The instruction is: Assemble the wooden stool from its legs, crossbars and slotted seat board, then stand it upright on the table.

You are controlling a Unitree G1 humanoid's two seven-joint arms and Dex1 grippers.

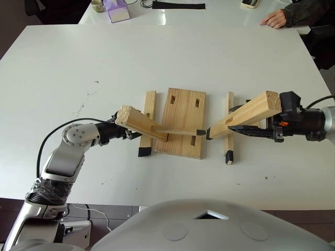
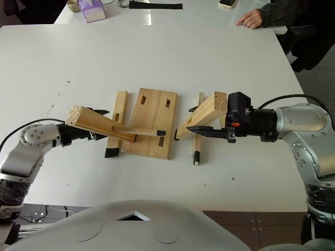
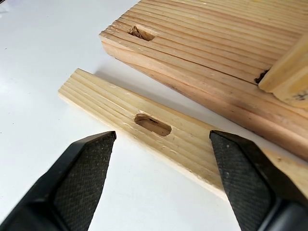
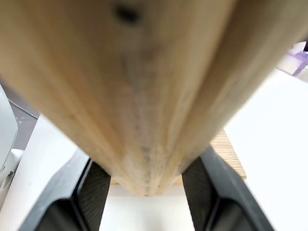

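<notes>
Two grippers meet over the middle of a white worktop (image 1: pixel 104 63), the stool parts between them and well in from every edge. The right gripper (image 4: pixel 144 178) is clamped on a thick pale wooden leg (image 1: pixel 250 111), one finger pressed to each side. The leg slants inward and down from it towards the centre.

The left gripper (image 3: pixel 162 137) stands wide open, with nothing between its black ribbed fingers (image 3: pixel 86 163). Just ahead of its fingertips a flat slotted wooden slat (image 1: pixel 149 107) lies on the worktop. Above this gripper a second thick wooden leg (image 1: pixel 140 123) tilts up. Whether the gripper bears it cannot be told.

A thin wooden crossbar (image 1: pixel 178 130) runs from that leg towards the right gripper, passing over the rectangular slotted wooden seat board (image 1: pixel 183 112), which lies flat between the two grippers. The crossbar's dark tip stops a narrow gap short of the lower end of the right-held leg.

Under the right gripper's load lies another flat wooden slat (image 1: pixel 229 149) with a black tip. Broad white surface stretches beyond both grippers to the far edge.
</notes>
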